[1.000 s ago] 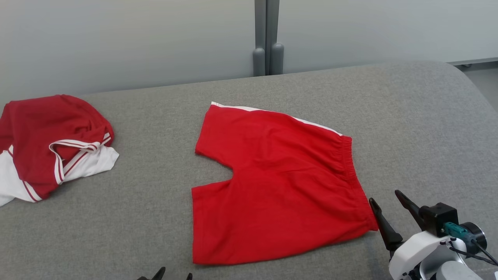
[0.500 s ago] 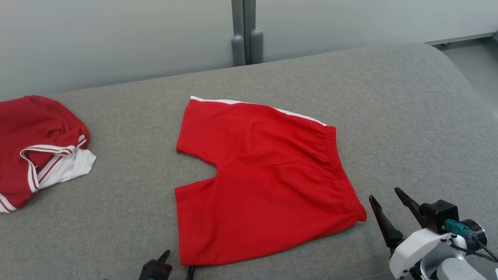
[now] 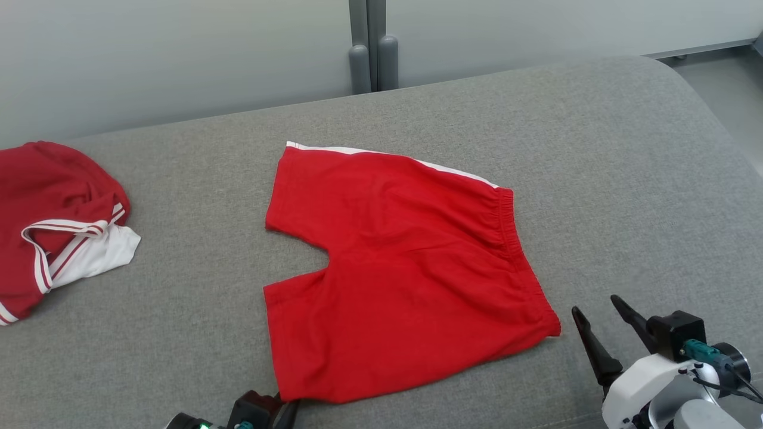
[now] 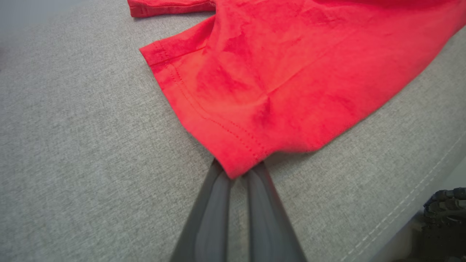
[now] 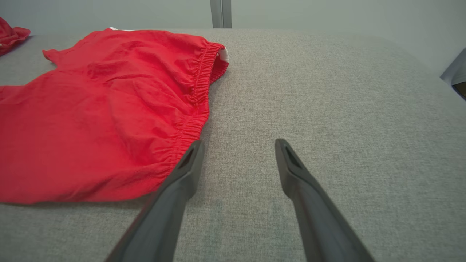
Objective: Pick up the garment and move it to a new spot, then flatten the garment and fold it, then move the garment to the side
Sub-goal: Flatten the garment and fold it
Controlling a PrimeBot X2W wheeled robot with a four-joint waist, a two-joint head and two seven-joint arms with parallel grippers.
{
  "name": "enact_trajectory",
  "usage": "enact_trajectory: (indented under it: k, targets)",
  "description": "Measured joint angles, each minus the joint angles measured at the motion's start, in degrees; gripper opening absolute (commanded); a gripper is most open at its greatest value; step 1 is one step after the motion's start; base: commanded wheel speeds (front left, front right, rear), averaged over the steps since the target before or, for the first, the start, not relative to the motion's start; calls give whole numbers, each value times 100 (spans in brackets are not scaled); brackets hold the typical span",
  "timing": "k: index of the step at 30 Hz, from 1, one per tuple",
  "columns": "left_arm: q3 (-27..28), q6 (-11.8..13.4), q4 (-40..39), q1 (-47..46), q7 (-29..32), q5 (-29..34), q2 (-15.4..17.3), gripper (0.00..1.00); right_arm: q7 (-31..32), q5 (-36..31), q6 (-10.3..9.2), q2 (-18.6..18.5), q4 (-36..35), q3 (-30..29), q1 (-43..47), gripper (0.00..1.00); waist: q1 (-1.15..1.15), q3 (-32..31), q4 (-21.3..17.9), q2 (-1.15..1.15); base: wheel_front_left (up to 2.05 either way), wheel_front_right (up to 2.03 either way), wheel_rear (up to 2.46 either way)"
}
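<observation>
Task item: the red shorts are laid flat and spread out near the middle of the grey padded surface. The legs are turned toward the robot's left and the elastic waistband toward its right. A white stripe is seen along the far side seam.

The left gripper is closed, its fingers drawn almost together. The near corner of the near leg's stitched hem is pinched at the fingertips, and the cloth is slightly raised there.

The right gripper is held wide with nothing between its fingers. It is placed just beside the near end of the waistband; contact with the gathered edge cannot be told.

A second garment, dark red and white with striped trim, is heaped at the left edge, well apart from the shorts.
</observation>
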Motion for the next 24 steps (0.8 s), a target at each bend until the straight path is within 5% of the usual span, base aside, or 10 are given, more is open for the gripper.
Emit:
enact_trajectory:
  k: [11, 21, 22, 23, 24]
  targets:
    - [-110, -143, -138, -91, -115, 3, -63, 0, 194, -641, 454, -435, 416, 766, -127, 100, 0, 29, 207, 0, 0, 0, 0]
    - [-104, -145, -167, -185, -165, 1, -83, 0, 227, -793, 592, -282, 670, 1050, -441, 100, 0, 62, 491, 0, 0, 0, 0]
    - [-105, -146, -167, -185, -165, 1, -83, 0, 227, -793, 602, -254, 689, 1072, -455, 80, 0, 62, 510, 0, 0, 0, 0]
    - [-101, -146, -167, -185, -166, 0, -83, 0, 227, -792, 606, -240, 706, 1090, -458, 48, 0, 62, 526, 0, 0, 0, 0]
    - [-85, -146, -167, -185, -167, 0, -83, 0, 227, -792, 612, -233, 726, 1113, -464, 43, 0, 62, 537, 0, 0, 0, 0]
